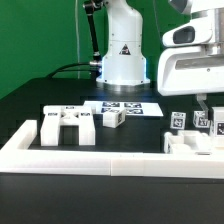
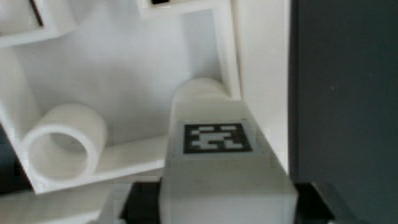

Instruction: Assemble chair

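Chair parts of matte white plastic, each with black-and-white square tags, sit spread across the black table (image 1: pixel 30 100), inside a long low white border wall (image 1: pixel 60 155) that runs along the lower edge of the exterior view. The glossy white robot arm (image 1: pixel 122 45) stands at upper centre, with the flat white marker board (image 1: pixel 128 106) just in front of its base. Left of centre rests a white bracket-like piece (image 1: pixel 68 125) with upright prongs. A small white tagged cube (image 1: pixel 112 118) lies near it, towards the board. At the right edge a flat white slab piece (image 1: pixel 188 144) lies by the wall. Over it the tool (image 2: pixel 228 196) is clenched on a white tagged post (image 2: pixel 217 120), beside a short hollow white tube (image 2: pixel 63 145).
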Motion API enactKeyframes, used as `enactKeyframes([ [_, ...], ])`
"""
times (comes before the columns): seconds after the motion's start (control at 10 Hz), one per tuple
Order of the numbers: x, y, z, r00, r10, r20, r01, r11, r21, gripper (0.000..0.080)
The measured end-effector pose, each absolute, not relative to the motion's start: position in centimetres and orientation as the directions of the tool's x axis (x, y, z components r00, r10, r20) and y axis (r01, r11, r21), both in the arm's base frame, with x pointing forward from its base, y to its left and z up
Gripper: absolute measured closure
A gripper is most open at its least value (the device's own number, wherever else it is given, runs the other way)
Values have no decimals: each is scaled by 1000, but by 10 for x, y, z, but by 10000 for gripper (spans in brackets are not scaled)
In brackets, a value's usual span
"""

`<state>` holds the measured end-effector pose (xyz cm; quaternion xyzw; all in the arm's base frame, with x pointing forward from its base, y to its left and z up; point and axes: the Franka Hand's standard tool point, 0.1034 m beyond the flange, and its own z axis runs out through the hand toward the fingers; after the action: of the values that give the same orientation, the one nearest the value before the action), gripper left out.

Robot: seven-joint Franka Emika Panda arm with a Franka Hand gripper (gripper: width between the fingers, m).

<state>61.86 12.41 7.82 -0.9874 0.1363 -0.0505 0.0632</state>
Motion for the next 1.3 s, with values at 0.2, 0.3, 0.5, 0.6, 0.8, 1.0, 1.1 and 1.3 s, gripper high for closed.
enactKeyframes([
  [0.2, 619, 124, 78, 891, -449, 59, -438, -887, -147, 509],
  [0.3, 619, 124, 78, 837, -546, 44, -535, -831, -151, 508],
  [0.5, 619, 123, 78, 753, -657, 27, -646, -747, -158, 508],
  [0.6, 619, 123, 78, 673, -740, 6, -729, -665, -162, 508],
  [0.8, 620, 122, 78, 575, -818, -12, -809, -566, -160, 508],
  [1.0, 620, 122, 78, 501, -865, -30, -857, -490, -161, 508],
  [1.1, 620, 122, 78, 522, -853, -26, -844, -511, -162, 508],
  [1.3, 619, 124, 78, 595, -804, -12, -794, -585, -163, 410],
])
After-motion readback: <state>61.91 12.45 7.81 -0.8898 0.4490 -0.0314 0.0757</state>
